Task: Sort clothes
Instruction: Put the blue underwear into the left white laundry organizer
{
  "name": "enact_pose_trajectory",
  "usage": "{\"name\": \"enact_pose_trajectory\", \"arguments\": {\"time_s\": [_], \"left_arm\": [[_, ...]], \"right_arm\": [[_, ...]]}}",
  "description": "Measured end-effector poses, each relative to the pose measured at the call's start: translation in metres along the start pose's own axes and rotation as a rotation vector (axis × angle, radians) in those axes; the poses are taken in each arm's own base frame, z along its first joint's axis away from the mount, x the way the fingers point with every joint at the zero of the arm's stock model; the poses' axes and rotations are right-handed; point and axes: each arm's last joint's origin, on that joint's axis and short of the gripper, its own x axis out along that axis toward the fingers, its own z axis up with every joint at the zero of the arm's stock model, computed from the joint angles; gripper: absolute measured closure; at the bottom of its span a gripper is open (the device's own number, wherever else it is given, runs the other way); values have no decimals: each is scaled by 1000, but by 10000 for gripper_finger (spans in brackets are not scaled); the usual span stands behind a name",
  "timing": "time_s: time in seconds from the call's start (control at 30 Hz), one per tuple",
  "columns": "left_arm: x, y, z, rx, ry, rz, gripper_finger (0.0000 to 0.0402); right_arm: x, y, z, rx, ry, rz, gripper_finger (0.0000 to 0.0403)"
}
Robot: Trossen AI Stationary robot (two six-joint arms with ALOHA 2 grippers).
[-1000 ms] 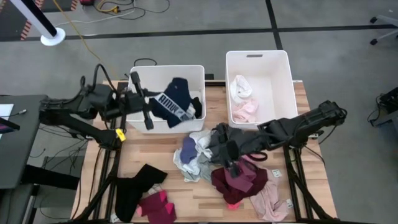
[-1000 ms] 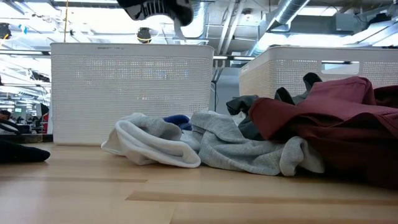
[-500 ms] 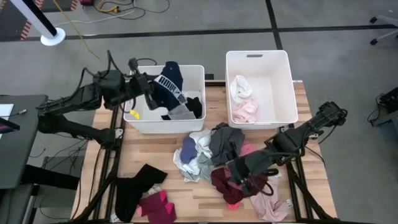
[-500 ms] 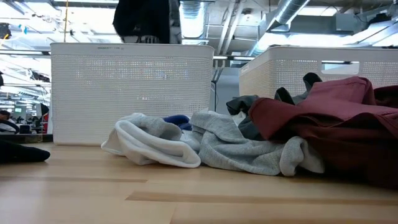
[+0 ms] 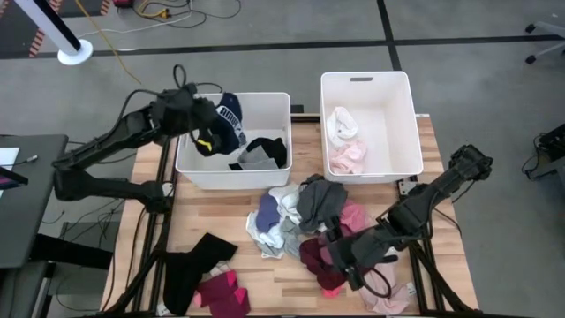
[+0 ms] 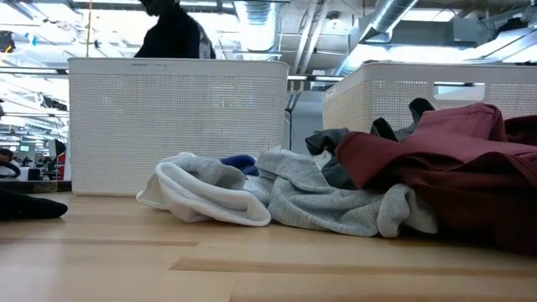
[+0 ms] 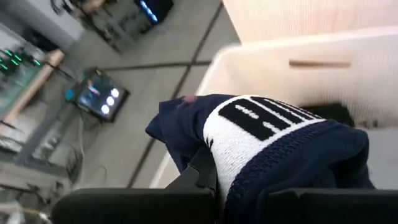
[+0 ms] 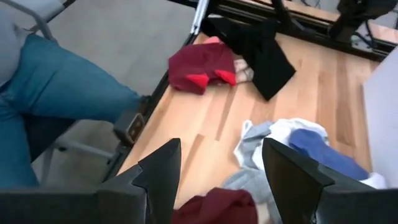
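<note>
Over the left bin (image 5: 190,172), the left pincer (image 5: 209,132) pinches a navy garment (image 5: 228,119); right pincer (image 8: 219,180) spread.

Two white plastic bins sit side by side at the table's twelve o'clock edge: the left bin (image 5: 190,168) and the right bin (image 5: 408,132). The wooden table (image 5: 225,216) stands on grey floor. A person's legs in blue jeans (image 8: 56,93) show beside the table's six o'clock edge.

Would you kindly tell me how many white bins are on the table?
2. The left bin sits at the table's far edge with dark clothes inside; the right bin stands beside it, holding pale garments.
</note>
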Motion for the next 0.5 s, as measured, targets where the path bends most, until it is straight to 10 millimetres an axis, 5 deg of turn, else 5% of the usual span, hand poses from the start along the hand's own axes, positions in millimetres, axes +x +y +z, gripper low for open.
{"name": "enact_pose_trajectory", "arguments": {"time_s": [0.5], "left_arm": [[46, -9, -66, -5, 236, -72, 398]], "right_arm": [[-3, 10, 3, 9, -54, -8, 164]]}}
